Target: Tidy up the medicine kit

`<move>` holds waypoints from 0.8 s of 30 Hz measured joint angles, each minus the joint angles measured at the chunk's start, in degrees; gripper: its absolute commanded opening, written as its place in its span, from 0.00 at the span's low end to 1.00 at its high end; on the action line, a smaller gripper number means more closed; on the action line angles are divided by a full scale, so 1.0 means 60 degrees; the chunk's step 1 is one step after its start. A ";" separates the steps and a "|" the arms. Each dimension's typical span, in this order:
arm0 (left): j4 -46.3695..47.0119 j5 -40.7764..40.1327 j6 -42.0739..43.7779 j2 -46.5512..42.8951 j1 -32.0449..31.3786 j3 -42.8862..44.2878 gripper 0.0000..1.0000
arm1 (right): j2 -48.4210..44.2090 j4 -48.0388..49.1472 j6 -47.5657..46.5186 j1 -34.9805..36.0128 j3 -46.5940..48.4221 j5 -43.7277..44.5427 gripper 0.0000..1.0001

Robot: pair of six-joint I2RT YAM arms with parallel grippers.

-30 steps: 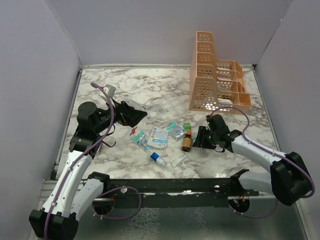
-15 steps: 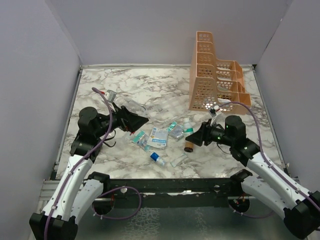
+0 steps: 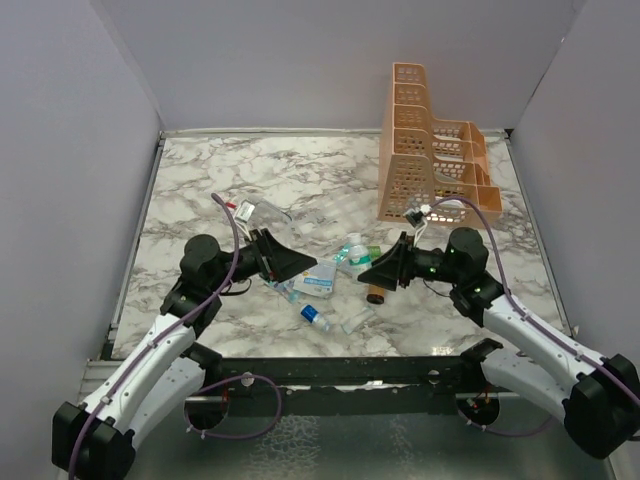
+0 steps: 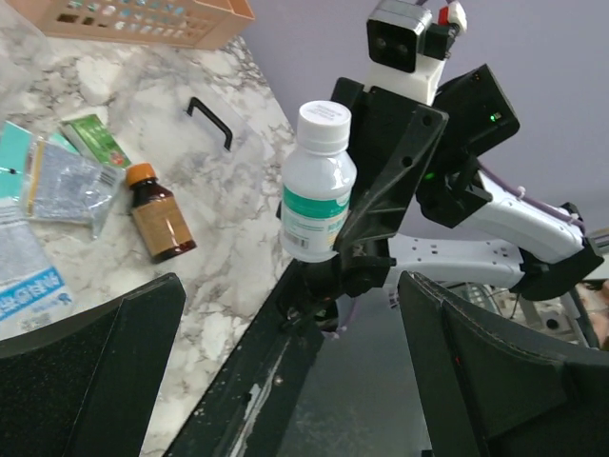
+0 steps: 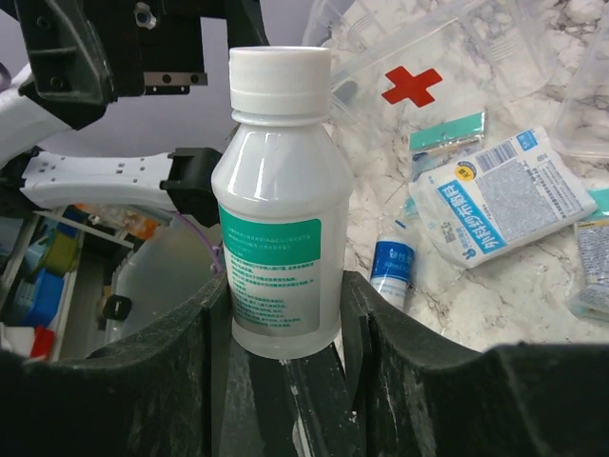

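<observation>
Now the right gripper (image 5: pixel 285 328) grips a white bottle (image 5: pixel 279 219) upright above the bench (image 3: pixel 300 170), while the left gripper (image 4: pixel 295 362) gapes wide facing it, seemingly not touching.

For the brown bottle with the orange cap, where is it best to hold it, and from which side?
Probably across the body of the brown bottle, from the side: it stands upright, so the hand can straddle the round middle below the orange cap.
</observation>
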 measured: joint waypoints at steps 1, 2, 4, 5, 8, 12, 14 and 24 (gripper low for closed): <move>0.0157 -0.0146 -0.0219 0.0000 -0.0193 -0.0124 0.98 | 0.0117 0.0109 0.0036 0.0029 0.0000 -0.0011 0.29; 0.0339 -0.0364 -0.0415 0.0029 -0.0452 -0.0226 0.98 | 0.0233 0.0222 0.0106 0.0073 0.0000 -0.0022 0.29; 0.0637 -0.0703 -0.0769 0.0127 -0.0831 -0.0291 0.97 | 0.0393 0.0379 0.0197 0.0160 0.0000 -0.0029 0.29; 0.0856 -0.0882 -0.0903 0.0291 -0.1071 -0.0291 0.95 | 0.0481 0.0488 0.0226 0.0219 0.0000 -0.0029 0.29; 0.1366 -0.1293 -0.1184 0.0958 -0.1763 -0.0255 0.93 | 0.0761 0.0765 0.0270 0.0364 0.0022 -0.0062 0.29; 0.1530 -0.1698 -0.1319 0.1927 -0.2583 -0.0058 0.88 | 0.1581 0.0900 0.0251 0.0645 0.0361 -0.0168 0.29; 0.1596 -0.1843 -0.1362 0.2204 -0.2823 0.0076 0.85 | 0.1851 0.0933 0.0240 0.0776 0.0463 -0.0182 0.29; 0.1800 -0.2863 -0.2007 0.2922 -0.2936 0.0113 0.57 | 0.2229 0.0907 -0.0047 0.1169 0.0608 -0.0208 0.30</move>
